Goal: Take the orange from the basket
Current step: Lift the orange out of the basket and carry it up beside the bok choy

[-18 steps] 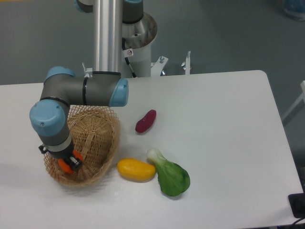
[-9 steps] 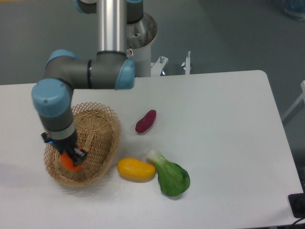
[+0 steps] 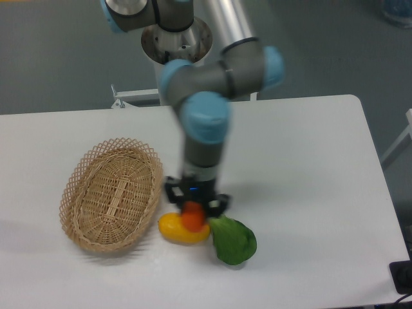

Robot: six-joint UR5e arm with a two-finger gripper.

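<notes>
The orange (image 3: pixel 192 216) is a small round bright-orange fruit held in my gripper (image 3: pixel 192 212), which is shut on it. The gripper hangs above the table, right of the basket and over the right end of a yellow mango-like fruit (image 3: pixel 176 230). The basket (image 3: pixel 111 193) is an oval tan wicker basket at the left of the table, and nothing lies in it. The arm reaches down from the back, and its wrist hides part of the table behind the gripper.
A green bok choy (image 3: pixel 232 240) lies just right of the gripper, touching the yellow fruit. The white table (image 3: pixel 309 167) spreads to the right. The arm's base stands behind the table's far edge.
The gripper has lifted the orange out of the basket and swung right to above the yellow fruit. The purple vegetable seen before is now hidden behind the arm.
</notes>
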